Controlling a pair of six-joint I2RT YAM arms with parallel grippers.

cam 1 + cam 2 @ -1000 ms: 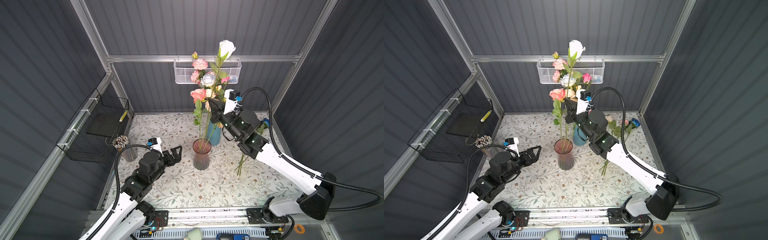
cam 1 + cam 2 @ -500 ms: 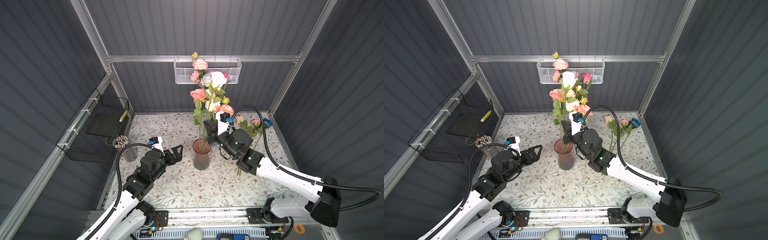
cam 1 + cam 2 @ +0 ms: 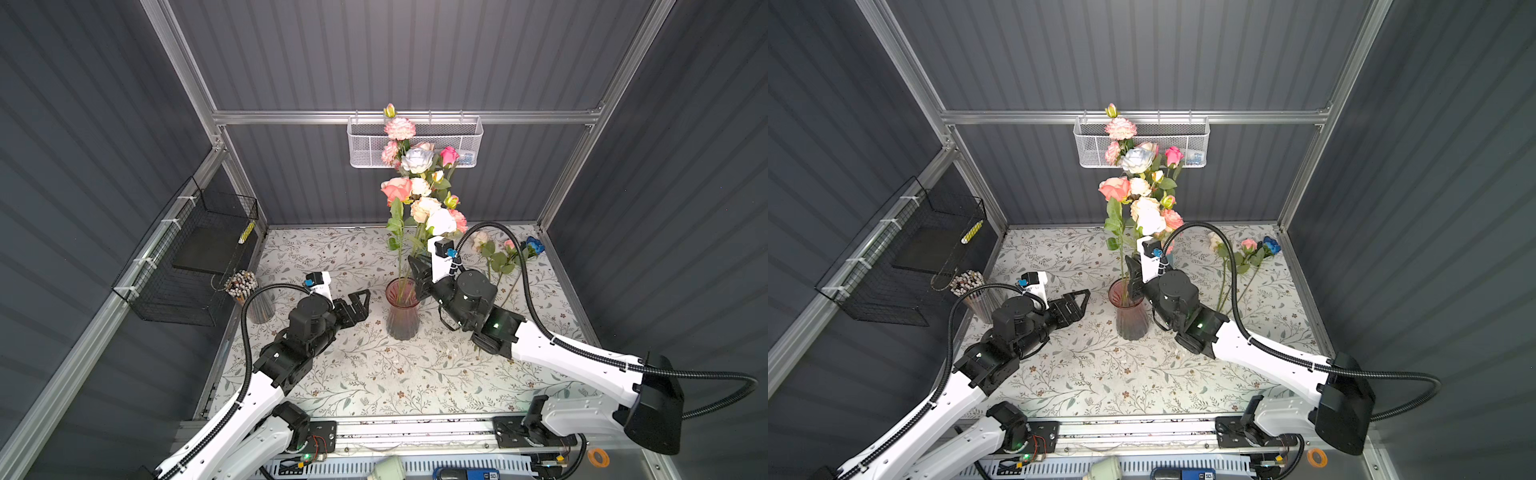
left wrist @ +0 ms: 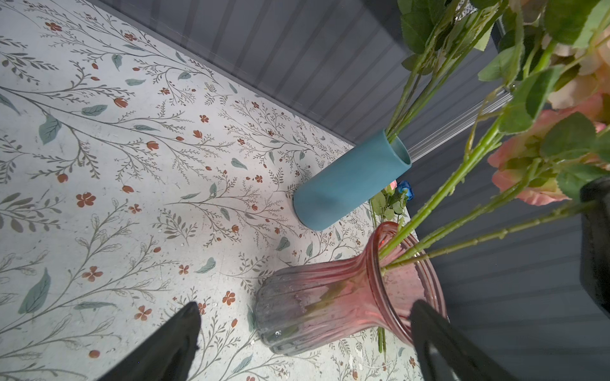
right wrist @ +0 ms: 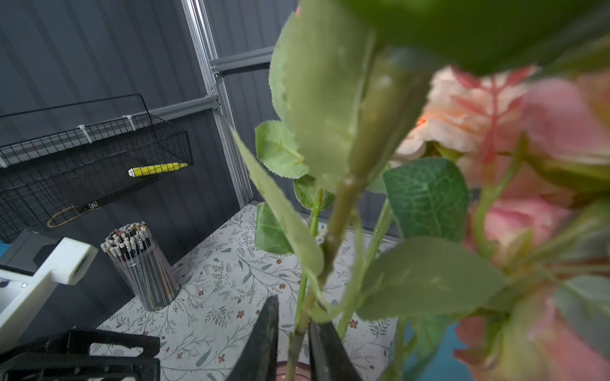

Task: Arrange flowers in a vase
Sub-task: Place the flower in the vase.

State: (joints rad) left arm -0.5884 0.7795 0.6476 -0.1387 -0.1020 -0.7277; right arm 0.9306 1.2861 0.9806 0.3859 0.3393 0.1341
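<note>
A pink ribbed glass vase (image 3: 402, 309) (image 3: 1131, 311) stands mid-table with several flowers' stems in it. My right gripper (image 3: 417, 274) (image 5: 293, 316) hovers just over its mouth. Its jaws are slightly apart around the green stem of a white rose (image 3: 441, 221), with a gap on one side. My left gripper (image 3: 363, 305) (image 4: 303, 306) is wide open to the left of the vase, not touching it. More flowers stand in a blue vase (image 4: 350, 184) behind. A few flowers (image 3: 505, 259), one of them blue (image 3: 535, 245), lie at the back right.
A clear cup of pencils (image 3: 253, 297) stands at the left edge. A black wire basket (image 3: 195, 257) hangs on the left wall. A white mesh basket (image 3: 415, 141) hangs on the back wall behind the tallest blooms.
My right arm has come down, lowering the white rose so that its stem enters the pink vase. Its jaws have parted a little. My left arm has edged slightly toward the vase.
</note>
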